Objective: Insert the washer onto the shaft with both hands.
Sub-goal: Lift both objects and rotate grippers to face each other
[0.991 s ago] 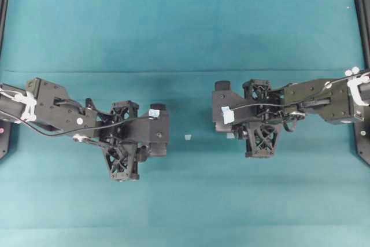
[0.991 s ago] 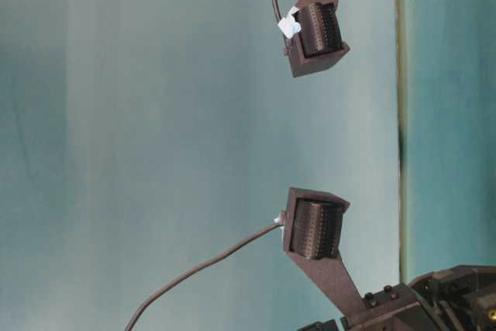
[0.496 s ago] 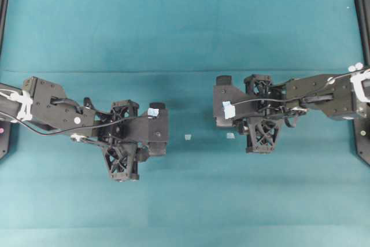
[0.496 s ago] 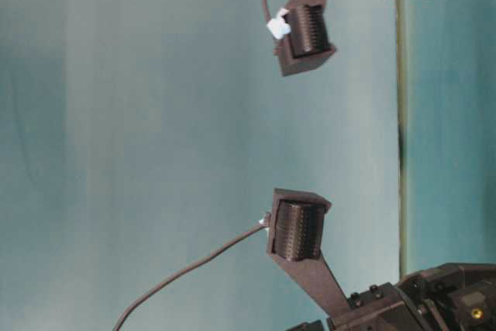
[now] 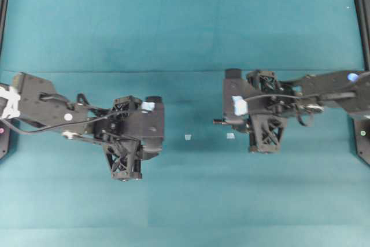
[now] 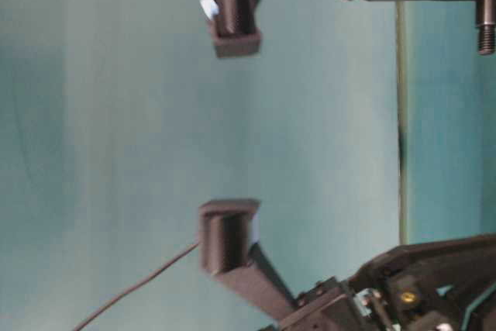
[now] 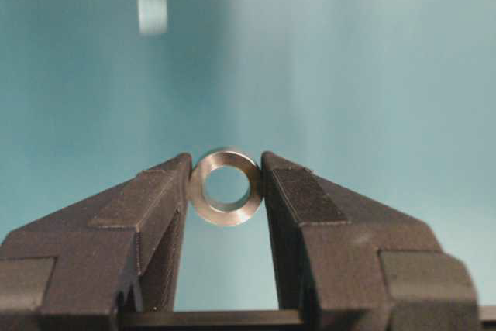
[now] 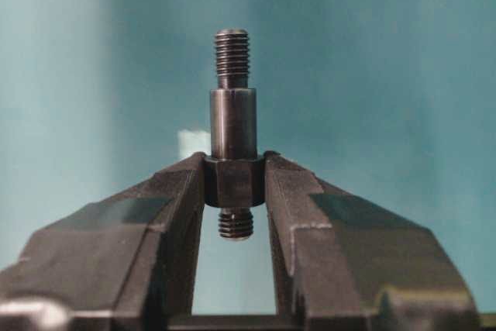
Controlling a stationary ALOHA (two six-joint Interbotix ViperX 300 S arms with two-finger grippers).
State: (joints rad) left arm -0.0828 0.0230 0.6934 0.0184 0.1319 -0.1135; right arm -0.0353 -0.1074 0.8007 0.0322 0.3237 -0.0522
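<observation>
In the left wrist view the washer (image 7: 226, 187), a dull silver ring, stands on edge with its hole facing the camera. My left gripper (image 7: 226, 184) is shut on its rim, a fingertip on each side. In the right wrist view my right gripper (image 8: 234, 182) is shut on the thick collar of the dark shaft (image 8: 233, 114). The shaft's long threaded end points away from the jaws. Seen from overhead, the shaft (image 5: 218, 121) pokes left out of the right gripper toward the left arm (image 5: 136, 134), with a wide gap between them. The washer is hidden in the overhead view.
Two pale blue tape bits (image 5: 187, 137) (image 5: 230, 136) lie on the teal table between the arms. Black rails (image 5: 363, 56) run along both side edges. In the table-level view the shaft's threaded end (image 6: 486, 27) shows at the top right.
Both grippers have risen from the table. The left gripper has shifted slightly to the right and the right gripper has hardly moved sideways. The shaft now sticks out to the left.
</observation>
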